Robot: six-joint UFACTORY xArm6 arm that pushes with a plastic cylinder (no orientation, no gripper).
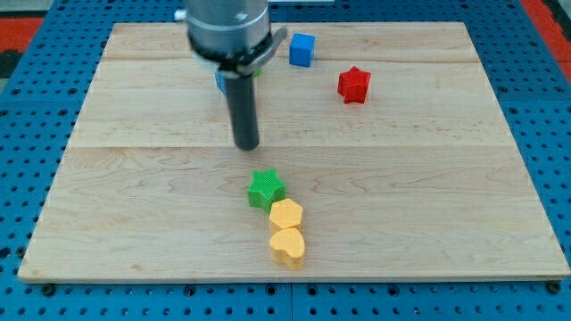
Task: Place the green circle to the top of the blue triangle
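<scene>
Sitting on the board (134, 205) are five clearly visible blocks: one blue cube (302, 49), one red star (353, 85), one green star (266, 189), one yellow hexagon (286, 215), one yellow heart (287, 247).

The board (134, 178) is pale wood with fine lengthwise grain, lying on a blue pegboard (27, 134) dotted with holes. Near the top centre sits a blue cube (302, 49); right of it, a red star (353, 85). Lower centre, a green star (266, 188) has a ribbed texture, with two yellow blocks (286, 215) (287, 247) below it. The rod is dark grey, my tip (246, 146) included.
</scene>
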